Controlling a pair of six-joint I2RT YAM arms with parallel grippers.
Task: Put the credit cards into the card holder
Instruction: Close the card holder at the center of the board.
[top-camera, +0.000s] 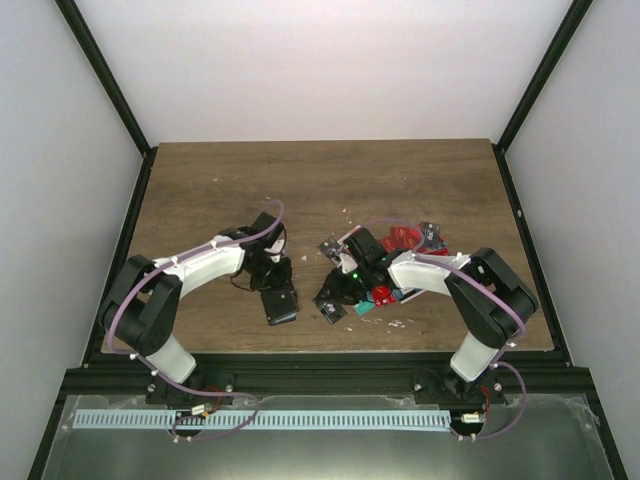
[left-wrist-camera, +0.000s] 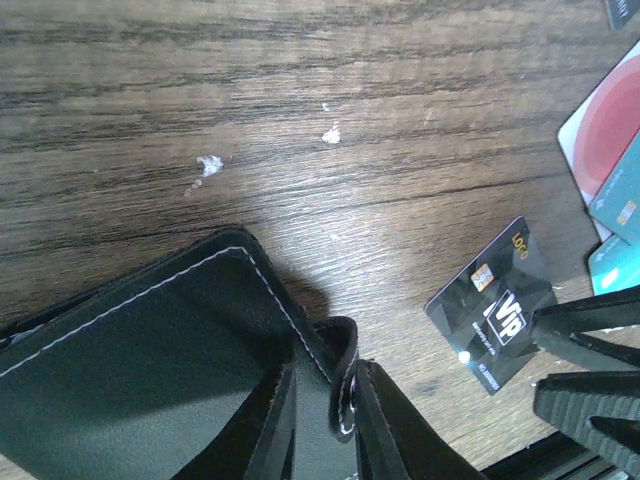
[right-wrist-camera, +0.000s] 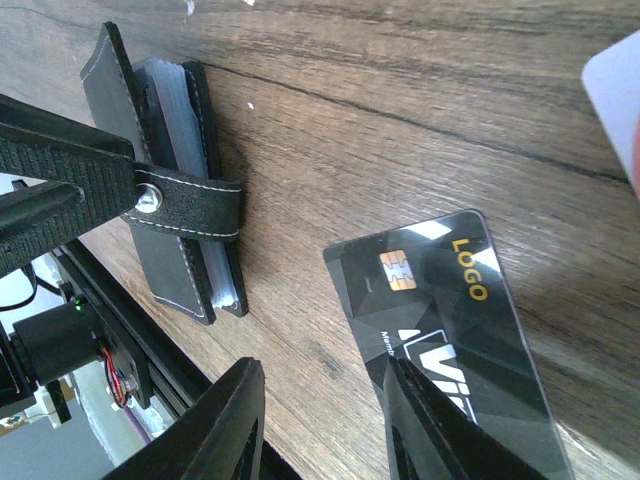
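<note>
1. Right gripper (right-wrist-camera: 322, 372) rises from the bottom of its own view. Its jaws are partly open, with bare wood between them. One finger overlaps the lower end of a black card (right-wrist-camera: 450, 320), chip side showing. The card is not between the jaws.
2. At the holder (left-wrist-camera: 130, 380), the left gripper (left-wrist-camera: 328, 378) stands narrow about the tab (left-wrist-camera: 342, 345). Whether it pinches the tab I cannot tell.
3. In the top view the holder sits lower centre, just left of the black card, near the table's front edge.
4. The table (top-camera: 330, 180) is dark wood grain with a few white specks (left-wrist-camera: 209, 164). White walls (top-camera: 330, 60) and black frame posts (top-camera: 102, 70) enclose it.
5. More cards (top-camera: 405, 240), red among them, lie heaped centre right in the top view, above the right gripper.
6. The holder's covers stand close together, with the tab across their edge. A blue-grey layer (right-wrist-camera: 170, 100) shows between them. Whether a card is inside I cannot tell.
</note>
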